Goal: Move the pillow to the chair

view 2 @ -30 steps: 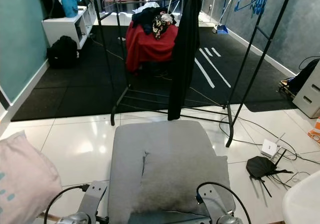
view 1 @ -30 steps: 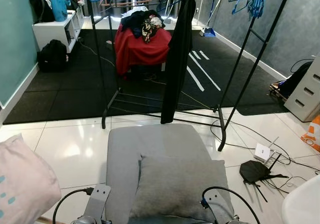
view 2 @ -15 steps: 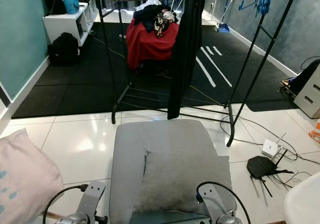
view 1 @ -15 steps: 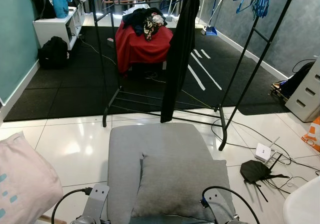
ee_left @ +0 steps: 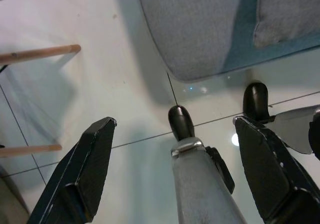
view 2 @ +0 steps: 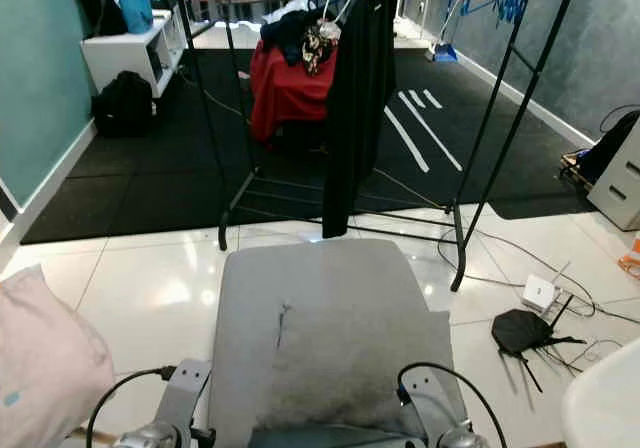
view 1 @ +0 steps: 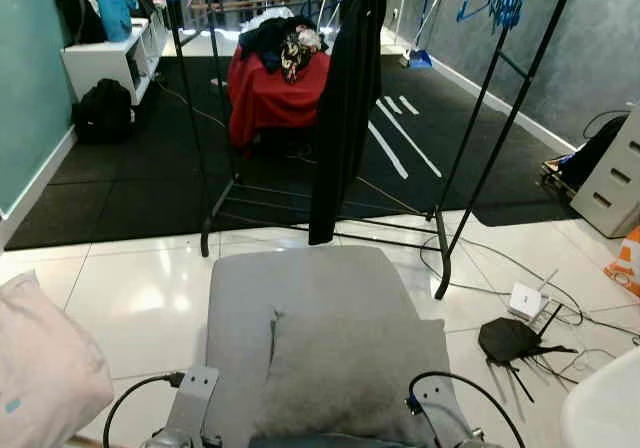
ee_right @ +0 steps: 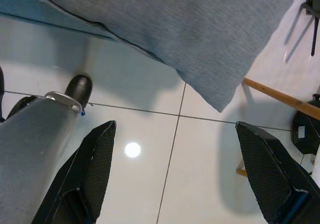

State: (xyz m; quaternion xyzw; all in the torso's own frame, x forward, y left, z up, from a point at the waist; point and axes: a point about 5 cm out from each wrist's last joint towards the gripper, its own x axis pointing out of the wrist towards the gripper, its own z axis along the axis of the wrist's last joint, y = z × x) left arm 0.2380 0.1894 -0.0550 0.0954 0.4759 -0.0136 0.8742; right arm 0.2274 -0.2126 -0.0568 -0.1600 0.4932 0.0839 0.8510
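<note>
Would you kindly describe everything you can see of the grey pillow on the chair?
The square grey fabric pillow lies flat on the grey upholstered chair seat, covering its near right part. Its cloth looks woven and matches the seat closely in colour. The far left corner is slightly puckered. Its near right corner overhangs the seat edge above the white tiled floor. Neither gripper touches it.

Head stereo downward; wrists floorward.

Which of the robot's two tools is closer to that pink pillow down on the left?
Left. The left tool hangs open over the floor tiles beside the gray chair, on the same side as the pink pillow. The right tool, also open, hangs at the chair's near right side, by the gray pillow.
</note>
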